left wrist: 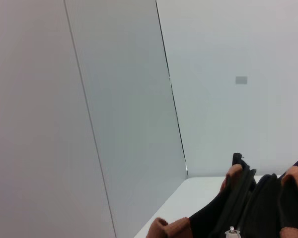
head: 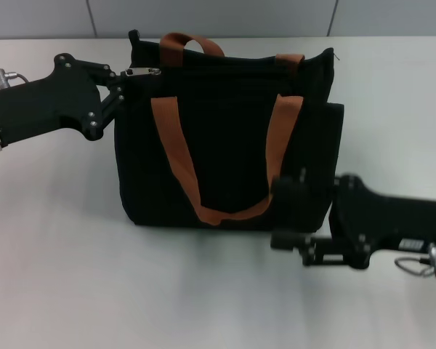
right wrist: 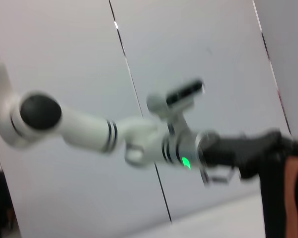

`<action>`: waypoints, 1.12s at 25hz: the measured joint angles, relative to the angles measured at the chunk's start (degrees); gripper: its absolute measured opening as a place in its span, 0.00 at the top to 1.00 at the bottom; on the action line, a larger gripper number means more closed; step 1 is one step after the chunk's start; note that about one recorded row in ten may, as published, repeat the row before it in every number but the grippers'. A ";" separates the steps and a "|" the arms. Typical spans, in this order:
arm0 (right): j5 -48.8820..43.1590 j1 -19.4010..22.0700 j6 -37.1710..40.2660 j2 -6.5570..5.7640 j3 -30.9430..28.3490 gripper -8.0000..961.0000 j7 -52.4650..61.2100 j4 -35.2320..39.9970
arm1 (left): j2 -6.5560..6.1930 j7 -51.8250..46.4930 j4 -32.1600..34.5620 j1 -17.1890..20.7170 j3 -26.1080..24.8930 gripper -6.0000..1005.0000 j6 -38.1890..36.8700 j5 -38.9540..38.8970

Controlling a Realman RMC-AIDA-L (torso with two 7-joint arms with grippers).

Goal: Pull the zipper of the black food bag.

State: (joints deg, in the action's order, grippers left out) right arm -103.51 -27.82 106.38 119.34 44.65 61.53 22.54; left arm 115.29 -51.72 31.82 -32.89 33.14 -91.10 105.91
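The black food bag (head: 232, 131), with orange-brown strap handles (head: 176, 145), stands mid-table. Its silver zipper pull (head: 142, 71) sits at the left end of the top edge. My left gripper (head: 120, 78) reaches in from the left and is shut on that pull. The pull also shows as a small silver tip in the left wrist view (left wrist: 232, 230), low among the bag's top folds (left wrist: 248, 203). My right gripper (head: 287, 212) is at the bag's lower right corner, open at the bag's side. The right wrist view shows the bag's edge (right wrist: 275, 198) and the left arm (right wrist: 139, 139).
The white table (head: 73, 254) surrounds the bag on all sides. A grey panelled wall (head: 218, 16) runs behind the table's far edge. No other objects are in view.
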 joint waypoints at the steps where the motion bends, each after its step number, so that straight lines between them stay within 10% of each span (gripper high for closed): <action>1: 1.50 -0.38 0.94 0.02 0.00 0.18 1.02 -0.12 | 0.16 0.47 0.00 0.19 0.00 0.95 -0.06 -0.38; 28: 7.08 -19.08 -18.89 -0.53 11.38 0.25 57.56 11.15 | 2.91 13.71 -0.53 4.30 0.00 0.96 -1.43 -7.04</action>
State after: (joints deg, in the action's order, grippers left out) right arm -96.43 -46.91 87.49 118.81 56.03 119.08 33.68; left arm 118.19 -38.01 31.29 -28.60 33.14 -92.53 98.87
